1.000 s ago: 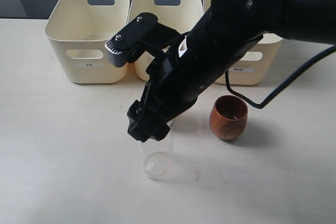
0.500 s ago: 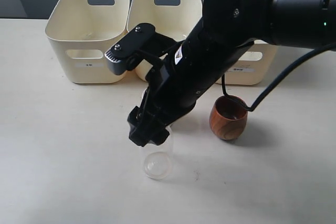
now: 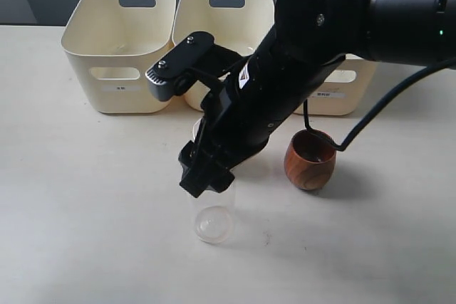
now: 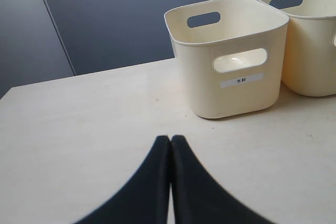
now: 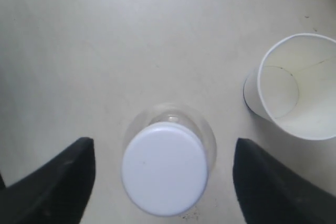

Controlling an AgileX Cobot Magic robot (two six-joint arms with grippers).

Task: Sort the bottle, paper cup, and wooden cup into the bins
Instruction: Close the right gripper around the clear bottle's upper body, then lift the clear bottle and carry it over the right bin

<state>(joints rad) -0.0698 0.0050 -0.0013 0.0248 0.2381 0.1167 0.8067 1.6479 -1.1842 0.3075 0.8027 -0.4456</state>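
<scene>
The right end effector (image 5: 163, 182), fingers spread wide, reaches steeply down over the small clear plastic white-capped bottle (image 5: 165, 166) standing on the pale surface (image 3: 85, 211). The left end effector (image 4: 170, 142) is pressed together, well above the table.

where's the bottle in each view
Exterior view: the bottle stands front and centre on the table, its top hidden under the right gripper.
Left wrist view: not in it.
Right wrist view: seen from above, white cap between the open fingers.
Shared landmark: the right gripper itself, above the bottle.
</scene>
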